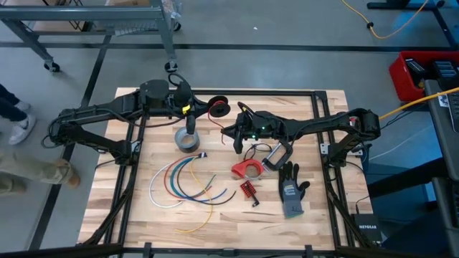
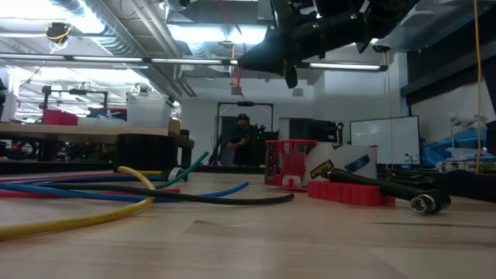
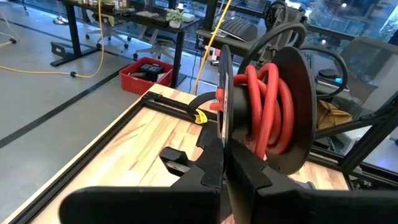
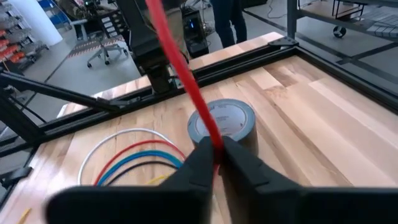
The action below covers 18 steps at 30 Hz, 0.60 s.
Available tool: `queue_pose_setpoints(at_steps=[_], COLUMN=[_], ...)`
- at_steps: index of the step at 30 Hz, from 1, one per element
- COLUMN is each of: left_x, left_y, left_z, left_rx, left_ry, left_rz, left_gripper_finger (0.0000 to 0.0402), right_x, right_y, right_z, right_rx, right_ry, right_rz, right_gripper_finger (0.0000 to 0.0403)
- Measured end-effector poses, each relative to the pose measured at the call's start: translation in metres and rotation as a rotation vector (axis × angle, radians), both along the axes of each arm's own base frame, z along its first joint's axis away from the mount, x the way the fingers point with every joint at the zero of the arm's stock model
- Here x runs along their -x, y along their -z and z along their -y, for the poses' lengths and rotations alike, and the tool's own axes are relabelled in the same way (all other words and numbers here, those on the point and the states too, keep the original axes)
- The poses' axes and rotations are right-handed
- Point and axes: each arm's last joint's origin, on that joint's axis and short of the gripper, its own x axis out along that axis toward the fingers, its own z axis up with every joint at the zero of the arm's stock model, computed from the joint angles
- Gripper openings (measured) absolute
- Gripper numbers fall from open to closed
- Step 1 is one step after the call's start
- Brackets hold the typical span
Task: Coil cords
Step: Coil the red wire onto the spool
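A black spool (image 3: 273,93) wound with the red cord (image 3: 267,102) hangs above the table's far middle, with my left gripper (image 1: 203,108) shut on it. A free stretch of the red cord (image 4: 180,68) runs from the spool (image 1: 219,107) to my right gripper (image 1: 231,132), which is shut on it to the right of the grey tape roll. More cords, white, red, blue, green and yellow (image 1: 183,179), lie in loose arcs on the table's near left. My left gripper pinches the rim of the spool's near flange (image 3: 225,118) between its two fingers, coming level from the table's left. The spool is lifted clear and stands on edge, the red coils beside the fingers. My right gripper pinches the red cord's free stretch (image 4: 213,142) between its fingertips, slanting down from the table's right, fingers across the cord. The cord rises in a slack, slight curve from the fingers toward the spool, clear of the table.
The grey tape roll (image 1: 188,140) stands to the left of the cord's run. A red tape dispenser (image 1: 247,170), a clamp (image 1: 276,154), a small red part (image 1: 248,190) and a grey-black glove (image 1: 292,190) lie on the right half. A black frame (image 1: 215,93) borders the table.
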Motion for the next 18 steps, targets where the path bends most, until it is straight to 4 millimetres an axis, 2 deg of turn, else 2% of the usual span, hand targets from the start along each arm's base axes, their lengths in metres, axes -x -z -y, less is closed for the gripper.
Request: queue_pose_setpoints(at_steps=[2, 7, 11, 18], left_x=[0.000, 0.000, 0.001, 0.004], left_y=[0.001, 0.002, 0.005, 0.012], left_z=[0.000, 0.000, 0.000, 0.000], left_rx=[0.001, 0.004, 0.010, 0.025], left_ry=[0.000, 0.000, 0.000, -0.028], left_rz=[-0.006, -0.022, -0.049, -0.127], left_gripper_finger=[0.0000, 0.0000, 0.0000, 0.0000], right_x=[0.000, 0.002, 0.002, 0.006], right_y=[0.001, 0.005, 0.007, 0.005], right_z=[0.000, 0.000, 0.000, 0.000], right_rx=[0.002, -0.006, -0.005, -0.006], right_ry=[-0.002, -0.002, -0.004, -0.004], right_rz=[-0.012, -0.055, -0.072, -0.103], right_gripper_finger=[0.0012, 0.0024, 0.0009, 0.0008])
